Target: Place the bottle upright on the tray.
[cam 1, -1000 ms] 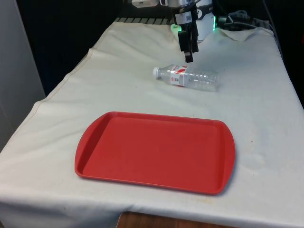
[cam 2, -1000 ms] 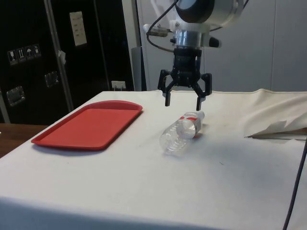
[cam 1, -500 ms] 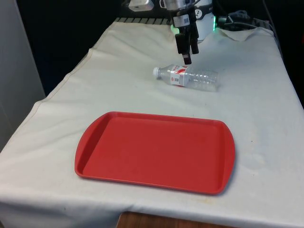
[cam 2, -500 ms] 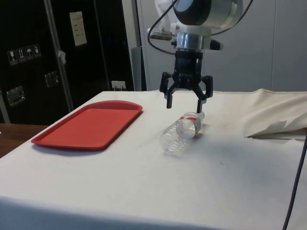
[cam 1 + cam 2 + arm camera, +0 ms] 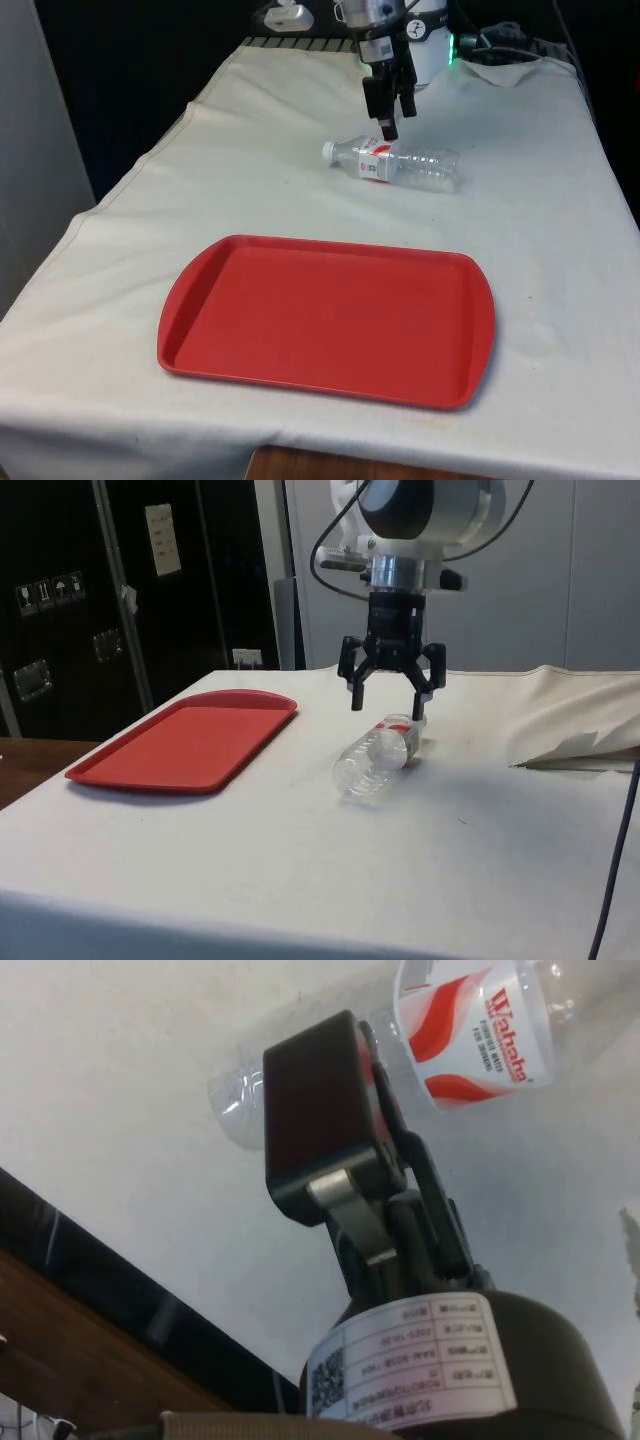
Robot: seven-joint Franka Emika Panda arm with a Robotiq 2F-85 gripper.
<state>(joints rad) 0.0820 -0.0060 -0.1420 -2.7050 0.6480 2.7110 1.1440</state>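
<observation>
While the clear plastic bottle [image 5: 395, 165] with its red-and-white label stays lying on the white-clothed table [image 5: 250, 180], beyond the red plastic tray [image 5: 330, 318], my open end effector [image 5: 389, 694] has dropped closer above its middle.

bottle [image 5: 480, 1030]: neck cut off at wrist frame edge | body partly hidden behind gripper [image 5: 330, 1110] finger

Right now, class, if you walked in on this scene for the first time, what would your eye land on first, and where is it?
The big red tray grabs attention first, lying empty on the white cloth at the table's near end in the front view. Next comes the clear plastic bottle with its red-and-white label, lying on its side beyond the tray. The black gripper hangs open just above the bottle's middle, not touching it.
</observation>
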